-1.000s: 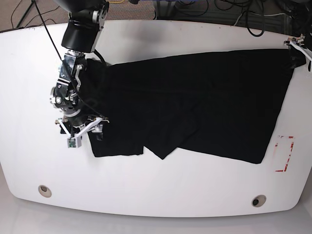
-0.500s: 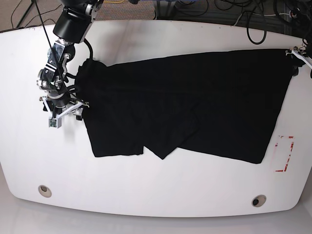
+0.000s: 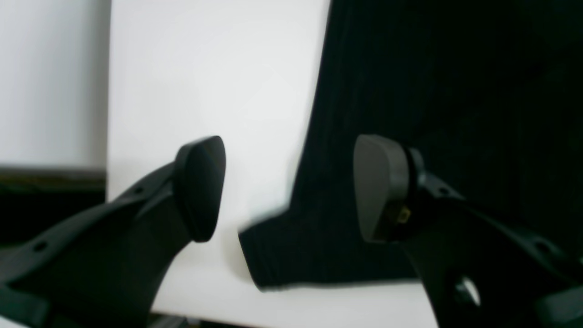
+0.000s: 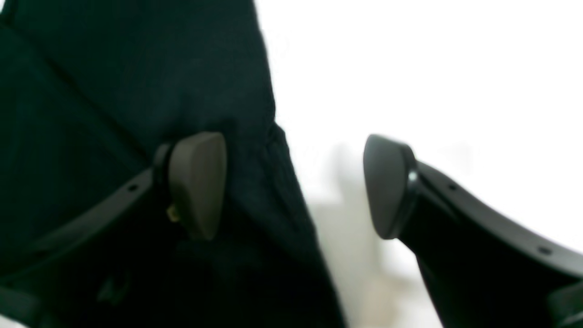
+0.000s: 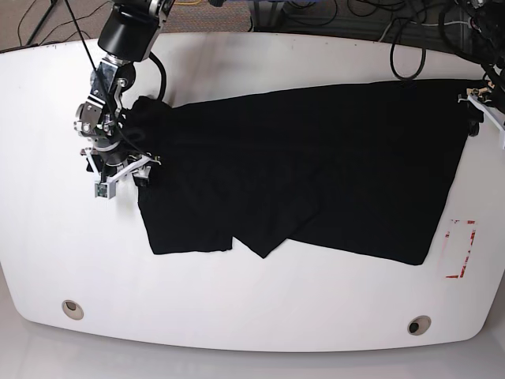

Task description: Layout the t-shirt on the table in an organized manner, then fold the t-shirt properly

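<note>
The black t-shirt point(image 5: 316, 174) lies spread across the white table point(image 5: 260, 316), with a folded flap hanging at its front edge. My right gripper point(image 5: 122, 175) stands open at the shirt's left edge. In the right wrist view the right gripper point(image 4: 291, 184) straddles the t-shirt point(image 4: 136, 91) hem, one finger over cloth and the other over bare table point(image 4: 432, 68). My left gripper point(image 5: 478, 109) is open at the shirt's far right corner. In the left wrist view the left gripper point(image 3: 289, 189) frames the t-shirt point(image 3: 455, 91) edge, its corner low between the fingers, and grips nothing.
A red-and-white rectangle mark point(image 5: 460, 249) sits near the right edge. Two round metal grommets point(image 5: 72, 309) point(image 5: 418, 324) lie along the front. Cables point(image 5: 402, 35) hang behind the far edge. The right arm point(image 5: 130, 35) reaches in from the back left.
The right gripper has gone back along the shirt's left edge, out to the left, then in onto the hem. The left gripper has crept forward along the right edge. The shirt's left side bunched slightly.
</note>
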`<state>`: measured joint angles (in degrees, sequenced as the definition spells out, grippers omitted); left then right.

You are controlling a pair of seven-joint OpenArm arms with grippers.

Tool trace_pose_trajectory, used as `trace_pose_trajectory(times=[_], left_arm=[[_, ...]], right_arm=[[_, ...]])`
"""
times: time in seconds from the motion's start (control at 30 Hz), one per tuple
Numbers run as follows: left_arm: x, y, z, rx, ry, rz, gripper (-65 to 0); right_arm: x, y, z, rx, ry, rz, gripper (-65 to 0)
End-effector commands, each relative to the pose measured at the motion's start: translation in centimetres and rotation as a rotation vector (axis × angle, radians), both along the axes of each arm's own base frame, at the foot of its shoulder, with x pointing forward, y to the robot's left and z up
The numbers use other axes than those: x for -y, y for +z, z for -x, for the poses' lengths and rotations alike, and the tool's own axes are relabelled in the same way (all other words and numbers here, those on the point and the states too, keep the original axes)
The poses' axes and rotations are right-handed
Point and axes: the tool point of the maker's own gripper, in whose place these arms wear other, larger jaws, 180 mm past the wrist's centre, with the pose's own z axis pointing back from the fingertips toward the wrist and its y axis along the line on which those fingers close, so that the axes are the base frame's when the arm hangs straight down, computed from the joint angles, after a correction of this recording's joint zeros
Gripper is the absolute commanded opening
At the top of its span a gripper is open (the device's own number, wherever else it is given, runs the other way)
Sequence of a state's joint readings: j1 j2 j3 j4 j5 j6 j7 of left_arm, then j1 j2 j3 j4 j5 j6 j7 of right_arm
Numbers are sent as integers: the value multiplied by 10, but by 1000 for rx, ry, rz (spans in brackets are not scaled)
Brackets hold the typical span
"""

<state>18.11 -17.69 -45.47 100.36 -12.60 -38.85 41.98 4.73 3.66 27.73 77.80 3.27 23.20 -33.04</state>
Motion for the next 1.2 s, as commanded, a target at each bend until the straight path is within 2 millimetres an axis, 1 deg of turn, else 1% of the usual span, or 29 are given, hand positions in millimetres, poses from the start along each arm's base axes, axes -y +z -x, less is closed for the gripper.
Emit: trace_pose_trajectory(times=[0.0,0.17,0.3,0.43,0.8,0.87,0.93,1.0,1.07,1.17], left_arm=[[-7,10,0,9,-2,-37,-246],[-7,11,-1,12,-2,-37,-246],[-8,17,-10,39,0,-40,-246],[-8,20,-15,53,3,-39,-246],[-8,22,-18,62,5,-37,-244],[-7,25,-24,76,1,-36,-244],[-4,28,-31,91,-7,-33,-244],[-2,30,-37,105,-13,-30,-244],[-1,28,-40,105,-14,-21,-244],[-2,23,-42,100,-7,-3,-244]], right_arm=[[-2,5,-7,19,2,-13,-198],[-7,-4,-10,-2,2,-38,-198],[-11,-12,-11,-22,1,-60,-198],[-12,-12,-13,-20,2,-63,-198],[-13,-11,-14,-20,4,-63,-201],[-13,-11,-14,-20,4,-63,-219],[-13,-11,-14,-20,4,-64,-250],[-19,-13,-14,-22,6,-76,-281],[-25,-14,-14,-23,8,-85,-304],[-28,-15,-14,-25,12,-87,-317]])
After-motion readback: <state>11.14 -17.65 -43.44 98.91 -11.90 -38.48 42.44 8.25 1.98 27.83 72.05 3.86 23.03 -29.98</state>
